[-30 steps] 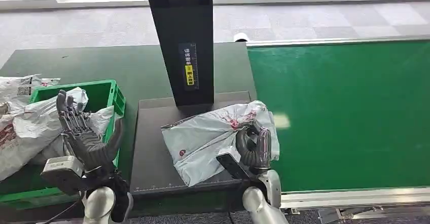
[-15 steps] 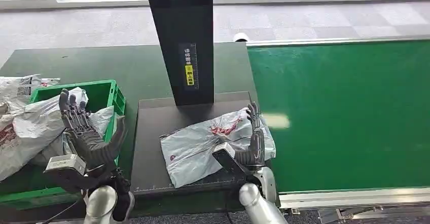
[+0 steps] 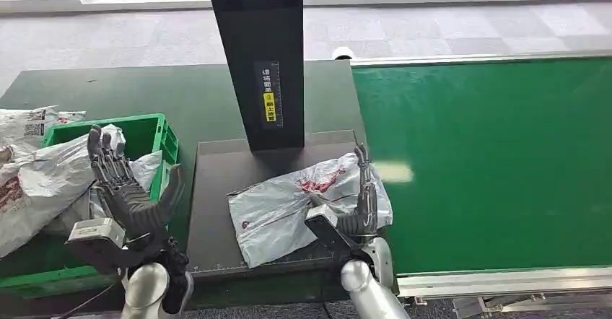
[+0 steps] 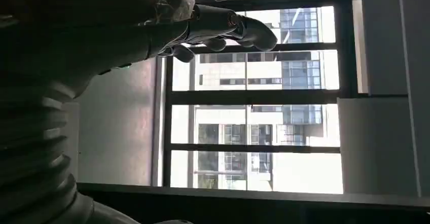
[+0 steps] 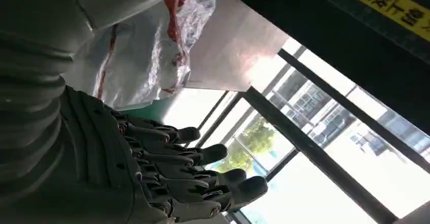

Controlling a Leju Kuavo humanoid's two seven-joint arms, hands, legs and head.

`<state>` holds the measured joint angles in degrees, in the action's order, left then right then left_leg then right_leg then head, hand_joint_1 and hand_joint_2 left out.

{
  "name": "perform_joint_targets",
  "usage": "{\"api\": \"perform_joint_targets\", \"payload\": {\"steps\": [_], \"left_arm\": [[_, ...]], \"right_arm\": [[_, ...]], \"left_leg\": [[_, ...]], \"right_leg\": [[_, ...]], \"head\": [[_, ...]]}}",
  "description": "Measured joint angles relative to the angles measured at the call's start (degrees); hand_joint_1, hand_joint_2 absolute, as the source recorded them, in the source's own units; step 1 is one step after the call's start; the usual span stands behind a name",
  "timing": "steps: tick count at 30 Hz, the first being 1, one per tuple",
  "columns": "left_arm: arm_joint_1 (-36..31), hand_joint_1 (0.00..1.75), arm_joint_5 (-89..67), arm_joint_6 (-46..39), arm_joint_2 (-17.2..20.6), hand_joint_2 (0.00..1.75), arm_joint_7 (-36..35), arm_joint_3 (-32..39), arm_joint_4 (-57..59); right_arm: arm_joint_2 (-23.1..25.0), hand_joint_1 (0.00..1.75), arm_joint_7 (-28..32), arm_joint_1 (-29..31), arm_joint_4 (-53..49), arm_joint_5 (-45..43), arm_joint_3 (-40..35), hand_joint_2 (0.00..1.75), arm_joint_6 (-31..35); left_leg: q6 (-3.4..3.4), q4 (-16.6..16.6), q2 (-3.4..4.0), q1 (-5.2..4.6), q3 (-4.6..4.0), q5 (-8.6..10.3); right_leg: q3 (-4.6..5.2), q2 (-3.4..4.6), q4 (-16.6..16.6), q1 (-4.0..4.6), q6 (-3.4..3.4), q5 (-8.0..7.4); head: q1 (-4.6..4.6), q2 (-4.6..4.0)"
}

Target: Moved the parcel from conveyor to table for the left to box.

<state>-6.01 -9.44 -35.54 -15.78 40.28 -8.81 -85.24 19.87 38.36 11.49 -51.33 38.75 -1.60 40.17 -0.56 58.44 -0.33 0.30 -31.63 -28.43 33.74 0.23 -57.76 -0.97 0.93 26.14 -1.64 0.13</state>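
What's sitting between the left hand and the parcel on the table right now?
In the head view, between the left hand and the parcel lie the green crate's rim and bare dark platform.

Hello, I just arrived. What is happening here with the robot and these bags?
The robot is sorting parcels. A grey plastic parcel lies on the dark table platform beside the green conveyor. The right hand stands open at the parcel's edge, not gripping it. The left hand is raised and open in front of the green box, which already holds other bags.
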Motion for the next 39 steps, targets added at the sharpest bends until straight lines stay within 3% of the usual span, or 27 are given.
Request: {"api": "perform_joint_targets", "payload": {"steps": [9, 14, 21, 39], "left_arm": [[-2.02, 0.00, -3.89, 6.58, -0.44, 1.75, -0.02, -2.98, 5.93], [-5.02, 0.00, -5.97, 9.77, -2.45, 1.75, -0.04, -7.26, 13.38], [-7.96, 0.00, -7.59, 9.24, -3.63, 1.75, -0.07, -8.76, 24.60], [-13.21, 0.00, -11.19, 7.28, -5.16, 1.75, -1.18, -8.76, 44.33]], "right_arm": [[-0.57, 0.00, 1.87, -8.08, -35.17, -9.63, -0.46, 1.75, 0.07], [-0.79, 0.00, 1.83, -9.54, -45.83, -12.58, -0.35, 1.75, 0.00], [-0.90, 0.00, 1.83, -10.45, -52.36, -13.91, -0.50, 1.75, -0.04], [-0.98, 0.00, 1.81, -10.46, -53.37, -14.72, -1.14, 1.75, -0.09]], "left_leg": [[0.01, 0.03, 0.00, -0.09, -0.05, -0.02], [0.04, 0.04, 0.07, -0.11, -0.02, -0.04], [0.03, 0.02, 0.09, -0.10, 0.02, -0.03], [0.03, 0.02, 0.06, -0.08, 0.00, -0.02]], "right_leg": [[0.09, 0.01, 0.01, -0.06, 0.01, 0.00], [0.06, 0.04, 0.01, -0.08, 0.03, -0.02], [0.04, 0.06, 0.01, -0.05, 0.03, -0.04], [-0.01, 0.05, 0.00, -0.06, 0.03, -0.04]], "head": [[0.00, 0.00], [0.00, 0.00], [0.00, 0.00], [0.00, 0.00]]}}
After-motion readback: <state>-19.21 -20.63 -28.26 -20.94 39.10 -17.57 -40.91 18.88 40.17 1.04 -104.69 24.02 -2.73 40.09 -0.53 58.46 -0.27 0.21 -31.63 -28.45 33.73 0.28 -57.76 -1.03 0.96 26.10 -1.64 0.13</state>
